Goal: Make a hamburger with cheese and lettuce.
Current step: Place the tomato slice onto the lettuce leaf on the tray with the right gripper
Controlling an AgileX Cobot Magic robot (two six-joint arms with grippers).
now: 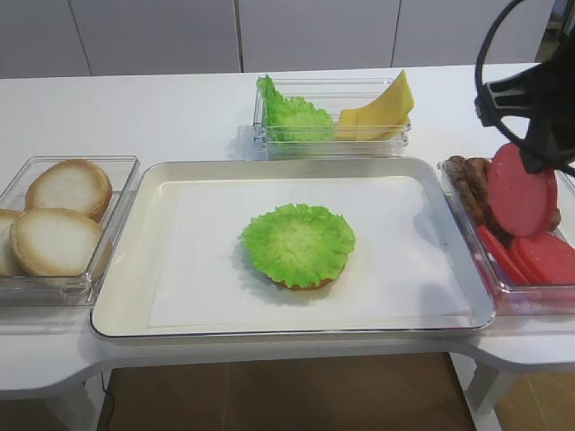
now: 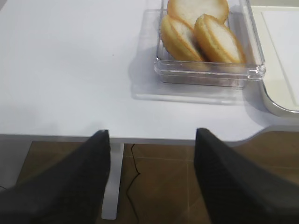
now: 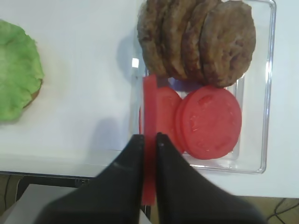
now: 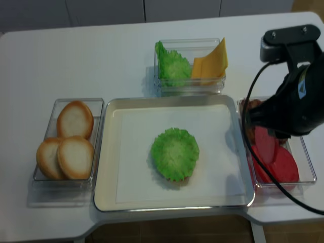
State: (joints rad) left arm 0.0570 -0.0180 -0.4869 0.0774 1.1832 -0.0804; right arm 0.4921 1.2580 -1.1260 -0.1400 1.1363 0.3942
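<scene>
Red tomato slice (image 1: 522,189) is pinched edge-on in the right claw (image 3: 149,138) above the side container (image 3: 267,93); the hamburger (image 1: 298,244), topped with lettuce, is set mid-tray (image 1: 126,269), well to its left.

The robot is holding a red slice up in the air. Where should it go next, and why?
Probably sideways toward the tray, to hover over the hamburger. The right gripper is shut on a red slice, lifted above its container. The hamburger so far shows only a bun base under lettuce, with nothing on top.
</scene>
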